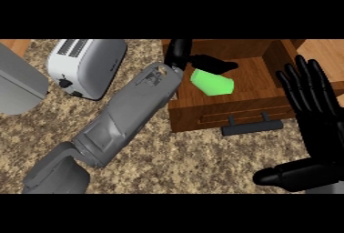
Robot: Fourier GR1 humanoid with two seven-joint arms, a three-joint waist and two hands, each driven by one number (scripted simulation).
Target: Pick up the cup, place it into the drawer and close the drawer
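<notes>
Currently, left hand [201, 61] reaches over open drawer [269, 77], fingers w/ thumb curled at top of cup [214, 83]. Cup is green, inside drawer, tilted, near its left wall. Right hand [314, 123] rests released at view's right edge, fingers straight, up. Drawer handle [252, 127] faces robot. Toaster [87, 66] sits on tabletop [194, 159], upper left.

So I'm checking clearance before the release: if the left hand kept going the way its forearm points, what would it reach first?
Probably the drawer's far inner wall: the left hand points up-right over the open drawer, beside the green cup. Depth is unclear.
</notes>
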